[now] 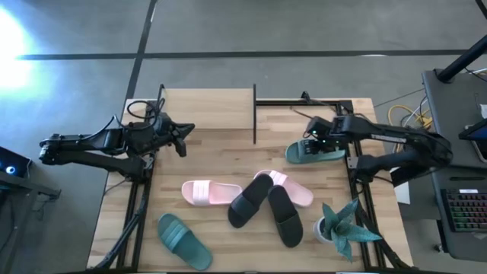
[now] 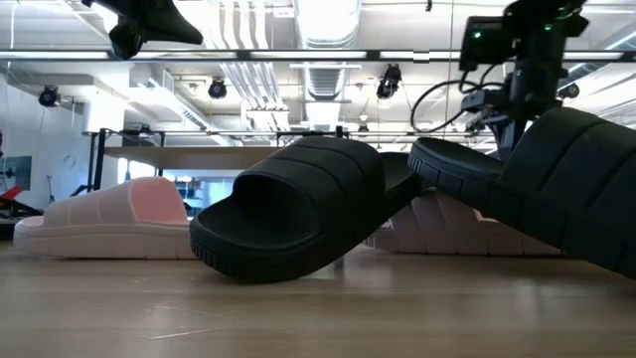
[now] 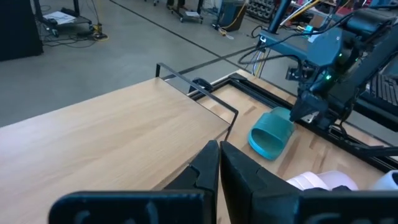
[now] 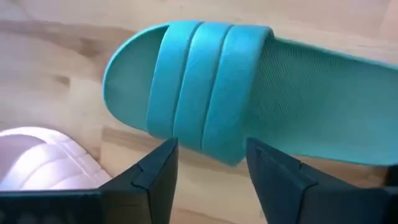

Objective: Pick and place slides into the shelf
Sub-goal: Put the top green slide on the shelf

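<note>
right gripper over a green slide lying on the table at the right, just beside the shelf; fingers apart at the strap edge, gripping nothing. left gripper shut and empty, hanging over the shelf's left end. other green slide near left, pink slide and black pair mid-table.
</note>
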